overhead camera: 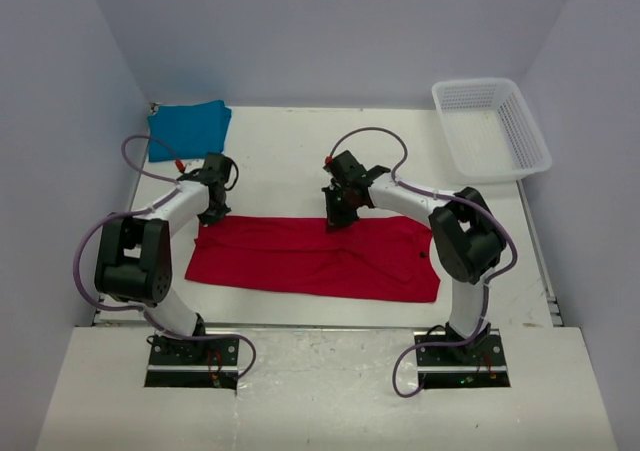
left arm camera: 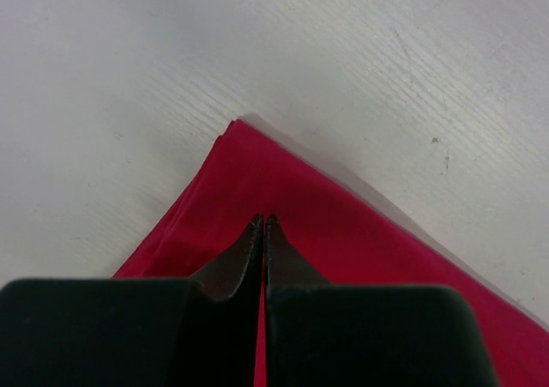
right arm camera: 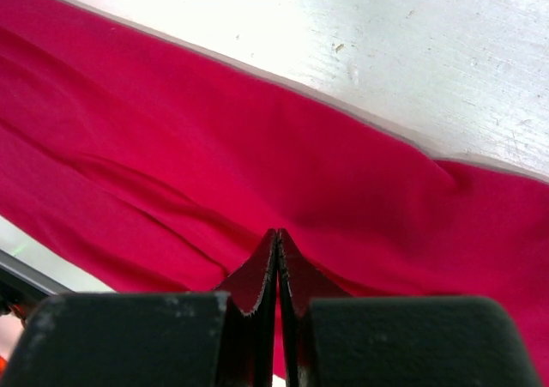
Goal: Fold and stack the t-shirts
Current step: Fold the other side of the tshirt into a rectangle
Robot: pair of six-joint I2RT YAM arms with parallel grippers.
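The red t-shirt (overhead camera: 310, 256) lies on the table as a long strip folded lengthwise, with its dark neck label (overhead camera: 422, 255) near the right end. My left gripper (overhead camera: 213, 214) is shut, its tips down on the cloth just inside the far left corner (left arm camera: 249, 160). My right gripper (overhead camera: 335, 221) is shut at the middle of the far edge, where the red cloth (right arm camera: 257, 147) puckers toward its tips (right arm camera: 278, 232). The teal-blue t-shirt (overhead camera: 188, 128) lies folded at the far left corner of the table, away from both grippers.
A white mesh basket (overhead camera: 490, 126) stands at the far right of the table. White walls close in the left, back and right sides. Bare white table (left arm camera: 386, 69) shows beyond the shirt's far edge.
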